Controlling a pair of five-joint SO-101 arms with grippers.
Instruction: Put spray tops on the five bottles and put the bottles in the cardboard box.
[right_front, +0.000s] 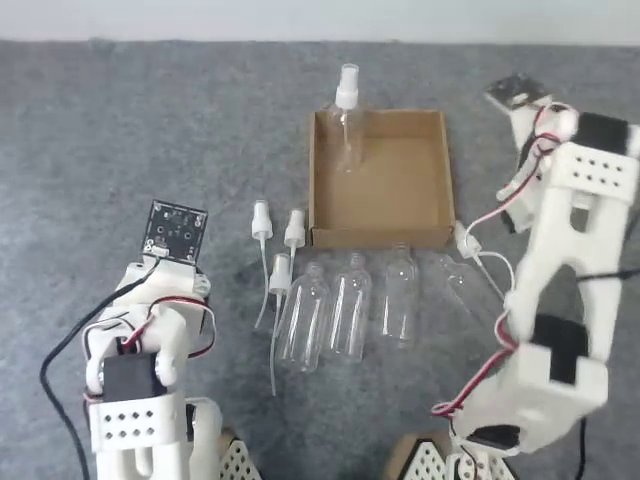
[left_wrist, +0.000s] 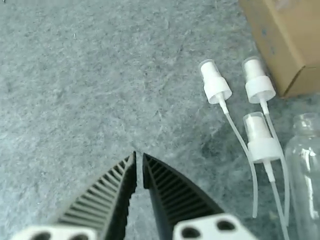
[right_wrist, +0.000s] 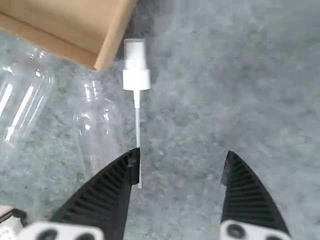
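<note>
The left hand (left_wrist: 139, 162) is held clenched, empty; the right hand (right_wrist: 182, 165) is spread over one spray top (right_wrist: 136, 70). Three more tops (right_front: 262, 222) and four uncapped bottles (right_front: 303, 318) are laid by the cardboard box (right_front: 378, 236), one capped bottle (right_front: 347, 125) inside.

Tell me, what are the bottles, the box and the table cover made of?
Bottles: likely clear plastic, glossy, see-through with highlights. Box: matte brown cardboard, folded walls. Table cover: grey felt or carpet, judging by its fuzzy texture.
</note>
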